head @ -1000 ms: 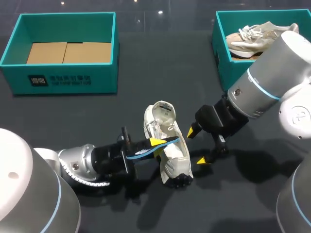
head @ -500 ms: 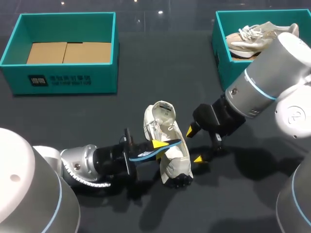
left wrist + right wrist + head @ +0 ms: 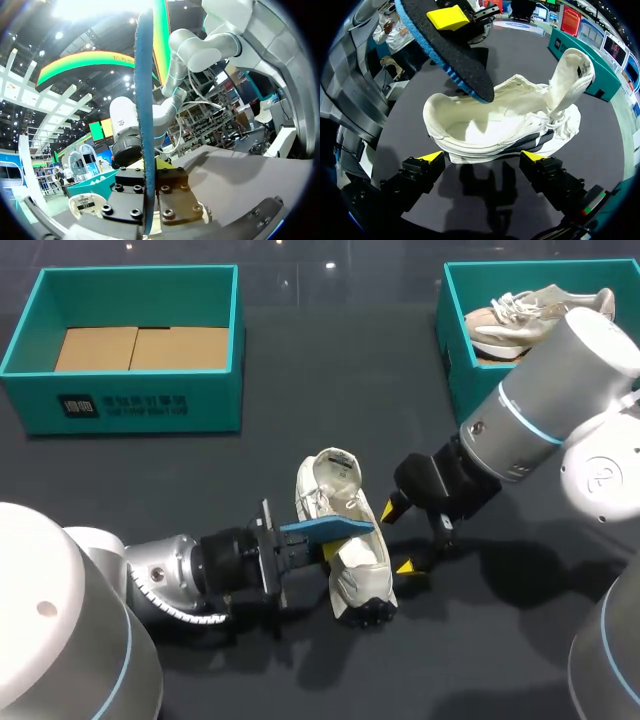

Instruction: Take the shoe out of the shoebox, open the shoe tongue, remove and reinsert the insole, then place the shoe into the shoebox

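One shoe [image 3: 345, 540] stands upright on the table [image 3: 300, 440]. Left gripper [image 3: 305, 540] pinches the insole [image 3: 325, 528], tip over the shoe's mouth, likely for reinsertion. Right gripper [image 3: 400, 537], fingers spread, sits by the sole, probably to steady it.

Dark grey, matte surface [image 3: 330, 380], spanning the head view from its left edge to its right edge. Soft, diffuse shadows [image 3: 520, 570] lie on it at lower centre and lower right of the frame. In the right wrist view it appears paler grey and unevenly lit.
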You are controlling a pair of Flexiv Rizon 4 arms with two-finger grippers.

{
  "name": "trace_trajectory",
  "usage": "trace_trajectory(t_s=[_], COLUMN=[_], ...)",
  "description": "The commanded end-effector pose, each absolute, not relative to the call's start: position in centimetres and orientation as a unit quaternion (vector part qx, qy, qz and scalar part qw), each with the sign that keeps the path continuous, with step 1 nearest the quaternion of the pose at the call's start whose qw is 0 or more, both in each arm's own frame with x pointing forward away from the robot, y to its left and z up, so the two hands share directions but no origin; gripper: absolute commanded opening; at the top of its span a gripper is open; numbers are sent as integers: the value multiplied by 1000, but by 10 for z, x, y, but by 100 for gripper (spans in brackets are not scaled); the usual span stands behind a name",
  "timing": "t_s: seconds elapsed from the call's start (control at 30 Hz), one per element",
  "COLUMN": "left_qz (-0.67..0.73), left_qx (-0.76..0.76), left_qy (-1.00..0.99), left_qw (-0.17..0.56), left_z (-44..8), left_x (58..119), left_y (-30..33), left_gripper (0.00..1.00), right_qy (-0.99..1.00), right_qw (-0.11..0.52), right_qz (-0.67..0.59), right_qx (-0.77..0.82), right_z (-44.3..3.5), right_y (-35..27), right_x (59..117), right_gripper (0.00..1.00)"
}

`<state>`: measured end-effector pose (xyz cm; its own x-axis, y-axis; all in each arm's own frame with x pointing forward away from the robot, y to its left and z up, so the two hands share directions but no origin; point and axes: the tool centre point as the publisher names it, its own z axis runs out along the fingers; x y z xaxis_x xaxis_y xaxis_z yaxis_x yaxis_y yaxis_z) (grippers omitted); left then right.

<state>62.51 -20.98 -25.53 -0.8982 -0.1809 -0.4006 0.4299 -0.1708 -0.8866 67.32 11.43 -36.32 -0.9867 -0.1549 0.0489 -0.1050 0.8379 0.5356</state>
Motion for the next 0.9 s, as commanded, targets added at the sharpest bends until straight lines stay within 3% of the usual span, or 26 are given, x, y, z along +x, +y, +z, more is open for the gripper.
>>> trace_trajectory(t_s=[0.03,0.2,0.9], left_qz=[-755,-757,-749], left_qx=[99,110,113], left_qy=[622,627,637], left_qw=[181,146,145], left_z=[-244,-235,-254], left_x=[629,634,632], left_y=[-205,-209,-226], left_gripper=[0,0,0], right_qy=[-958,-958,-958], right_qw=[44,44,44], right_qz=[-276,-276,-276], right_qx=[67,67,67], right_z=[-364,-364,-364], right_y=[115,115,115], right_x=[672,672,672], right_gripper=[100,100,100])
